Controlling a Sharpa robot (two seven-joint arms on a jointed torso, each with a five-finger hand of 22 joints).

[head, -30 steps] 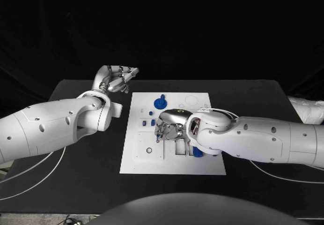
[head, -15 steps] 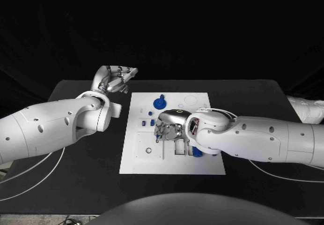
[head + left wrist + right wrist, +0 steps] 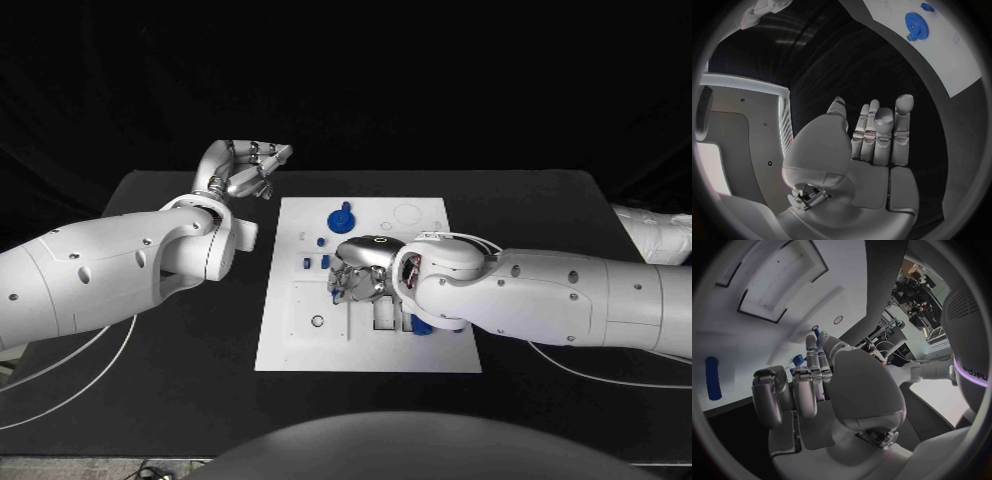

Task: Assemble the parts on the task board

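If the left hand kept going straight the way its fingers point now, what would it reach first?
Probably nothing on the board. The left hand hangs off the white board's far left corner, fingers aimed along the bare black table. In its wrist view the blue gear lies off to one side. Depth is unclear.

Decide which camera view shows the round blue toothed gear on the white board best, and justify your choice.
The left wrist view shows the round blue toothed gear best: its teeth are distinct and nothing covers it. The head view shows the gear smaller, a blue disc on the white task board. In the right wrist view I cannot pick it out.
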